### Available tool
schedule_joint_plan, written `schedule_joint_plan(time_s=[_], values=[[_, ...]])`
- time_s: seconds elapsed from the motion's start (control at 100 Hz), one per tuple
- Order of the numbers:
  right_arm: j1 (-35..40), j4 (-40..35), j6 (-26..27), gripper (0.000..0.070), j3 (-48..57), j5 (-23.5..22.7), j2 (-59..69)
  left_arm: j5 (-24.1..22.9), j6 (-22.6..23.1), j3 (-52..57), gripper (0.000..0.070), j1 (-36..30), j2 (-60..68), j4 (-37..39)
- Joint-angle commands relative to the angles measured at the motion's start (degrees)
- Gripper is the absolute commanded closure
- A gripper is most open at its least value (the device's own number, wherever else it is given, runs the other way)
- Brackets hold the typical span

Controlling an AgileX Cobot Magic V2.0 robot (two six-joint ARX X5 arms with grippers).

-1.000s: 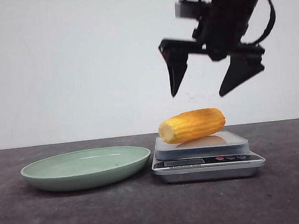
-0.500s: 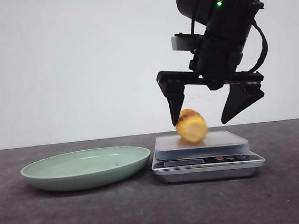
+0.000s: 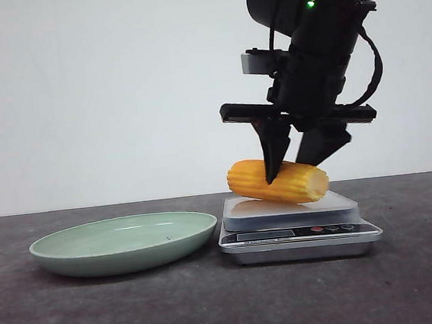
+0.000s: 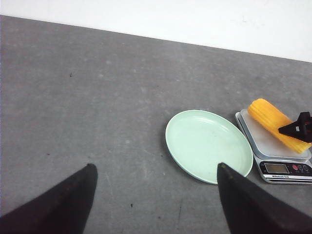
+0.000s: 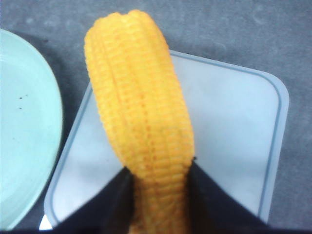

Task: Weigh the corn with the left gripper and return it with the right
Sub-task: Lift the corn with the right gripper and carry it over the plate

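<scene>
Corn (image 3: 279, 180) lies on the platform of a small silver kitchen scale (image 3: 299, 234), resting on the white weighing surface with its long axis roughly level and running left to right in the front view, the far right end dipping slightly. A pale green plate (image 3: 124, 242) sits just beside the scale on the dark grey table (image 3: 215, 307), on the left in the front view; nothing else stands between or around them. The right gripper (image 3: 296, 158) comes down from above on a near-vertical black arm, its fingers pointing downward. In the right wrist view the two dark fingertips (image 5: 119, 200) press against opposite sides of the cob across its width, near the middle, so the right gripper is clamped on the corn. The left gripper (image 4: 156, 195) is held well back from the plate and scale, above bare table, its two fingers spread wide apart with nothing between them. The cob is not lifted clear of the platform.
</scene>
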Motion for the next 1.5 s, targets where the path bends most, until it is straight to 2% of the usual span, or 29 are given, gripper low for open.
schedule_joint_plan(time_s=[0.0,0.28,0.42,0.56,0.75,0.97,1.49], values=[[0.72,0.15,0.72,0.07,1.05,0.07,1.22,-0.04,0.61,0.52,0.0226,-0.48,-0.07,0.5],[1.79,-3.13,-2.6,0.07,1.84,-0.55,-5.64,-0.04,0.83,0.52,0.0226,-0.48,-0.07,0.5],[3.58,-1.99,-2.6,0.07,3.13,-5.27,-10.4,-0.15,0.85,0.52,0.0226,-0.48,-0.07,0.59],[7.43,-1.64,-2.25,0.07,5.29,-5.27,-10.78,-0.28,0.98,0.52,0.0226,-0.48,-0.07,1.05],[13.92,5.55,0.24,0.07,5.62,-4.59,-7.26,-0.26,0.98,0.52,0.0226,-0.48,-0.07,1.62],[17.0,11.82,2.25,0.07,5.64,-3.08,-1.46,-0.26,0.96,0.52,0.0226,-0.48,-0.07,2.32],[16.2,11.63,2.6,0.07,12.0,-3.82,13.27,-0.17,0.48,0.52,0.0226,-0.48,-0.07,1.84]])
